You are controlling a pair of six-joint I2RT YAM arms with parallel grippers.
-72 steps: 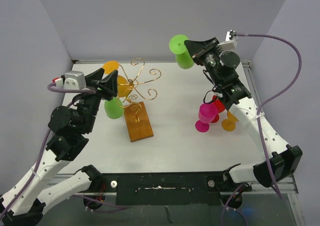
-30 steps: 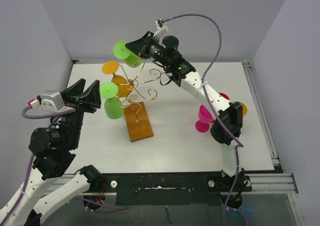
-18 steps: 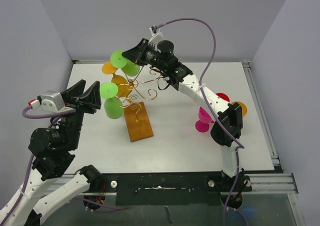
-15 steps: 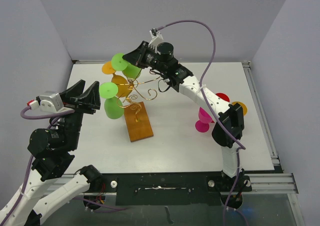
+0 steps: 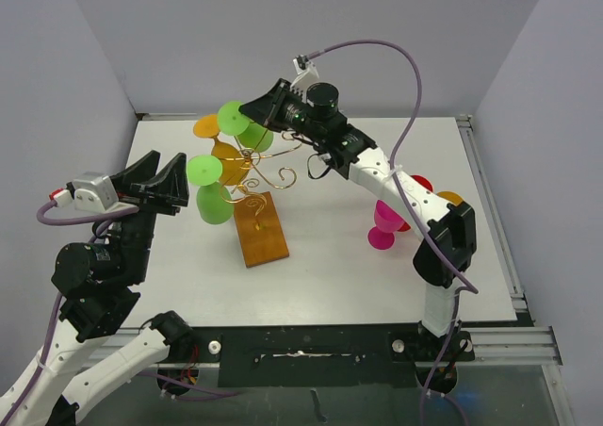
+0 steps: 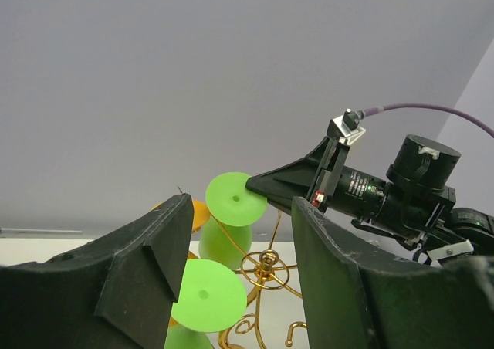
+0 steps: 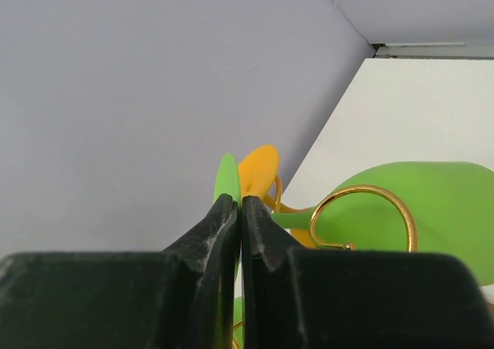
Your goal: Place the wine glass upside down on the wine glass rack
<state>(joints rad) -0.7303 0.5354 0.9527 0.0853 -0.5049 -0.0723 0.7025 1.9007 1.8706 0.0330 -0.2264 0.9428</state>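
Observation:
The wine glass rack [image 5: 256,176], gold wire with spiral arms on a brown wooden base [image 5: 261,228], stands left of centre. My right gripper [image 5: 254,112] is shut on the round foot of a green wine glass [image 5: 243,124], held bowl-down at the rack's far arm; its stem sits by a gold curl [image 7: 363,218]. In the left wrist view this glass [image 6: 231,218] hangs beside the rack's central ring [image 6: 266,265]. Another green glass [image 5: 209,188] and an orange glass [image 5: 219,148] hang upside down on the rack. My left gripper [image 5: 160,183] is open and empty, left of the rack.
A pink glass [image 5: 384,223] stands at the right with a red glass [image 5: 415,186] and an orange glass [image 5: 450,200] partly behind the right arm. Walls close in behind and at both sides.
My right arm has swung the green glass from the far right across to the rack's far arm and lowered it against the wire. My left gripper has drawn back from the rack.

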